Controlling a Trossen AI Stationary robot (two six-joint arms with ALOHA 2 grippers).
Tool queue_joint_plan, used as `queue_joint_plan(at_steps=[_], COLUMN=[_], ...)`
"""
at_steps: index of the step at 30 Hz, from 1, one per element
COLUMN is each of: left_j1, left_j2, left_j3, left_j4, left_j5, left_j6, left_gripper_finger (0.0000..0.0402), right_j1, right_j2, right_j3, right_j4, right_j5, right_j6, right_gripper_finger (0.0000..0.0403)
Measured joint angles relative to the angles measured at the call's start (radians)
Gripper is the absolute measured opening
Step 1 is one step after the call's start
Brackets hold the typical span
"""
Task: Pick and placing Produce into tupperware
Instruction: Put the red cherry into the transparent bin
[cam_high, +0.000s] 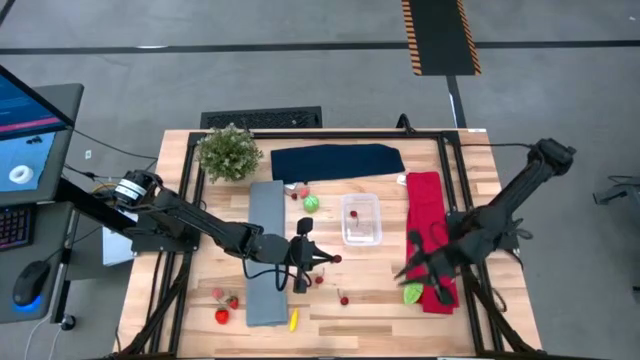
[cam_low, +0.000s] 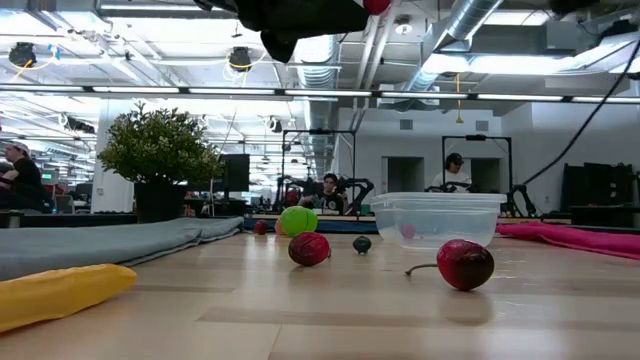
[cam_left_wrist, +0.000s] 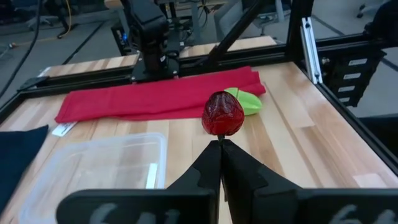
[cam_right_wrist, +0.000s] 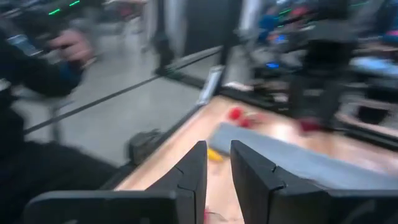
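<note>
The left tool (cam_left_wrist: 221, 146) is clenched on a cherry (cam_left_wrist: 222, 114) by its stem, lifted above the desk (cam_left_wrist: 311, 124) for carrying to the tub (cam_left_wrist: 93, 162) beside it.

Two dark jointed arms; black angular fingers (cam_left_wrist: 239, 177), black cables.

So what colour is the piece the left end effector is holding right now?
Dark red: a cherry pinched by its stem in the left end effector, clearest in the left wrist view.

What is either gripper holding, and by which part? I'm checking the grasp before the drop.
The left gripper holds a dark red cherry, pinched by its stem by the shut fingertips. The right gripper holds nothing visible between its fingers.
</note>
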Motion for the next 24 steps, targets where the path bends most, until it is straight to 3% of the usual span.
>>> queue_joint_plan(at_steps=[3,12,18,24], left_j1=[0.005,0.055,0.201,0.343], left_j2=[0.0,0.0,0.001,0.001], left_j3=[0.0,0.0,0.0,0.0], left_j4=[0.002,0.009,0.014,0.013], left_j5=[-0.001,0.009,0.194,0.242], left_j6=[0.0,-0.003,-0.078,-0.153], left_gripper_finger=[0.0,0.0,0.0,0.0], right_j1=[0.029,0.094,0.097,0.092], right_j2=[-0.122,-0.394,-0.497,-0.546], right_j3=[-0.074,-0.222,-0.271,-0.309], right_j4=[-0.017,-0.008,-0.047,-0.058], right_j5=[0.13,0.192,0.244,0.252], right_j6=[-0.005,-0.096,-0.105,-0.102], right_gripper_finger=[0.0095,0.0095,0.0095,0.0095])
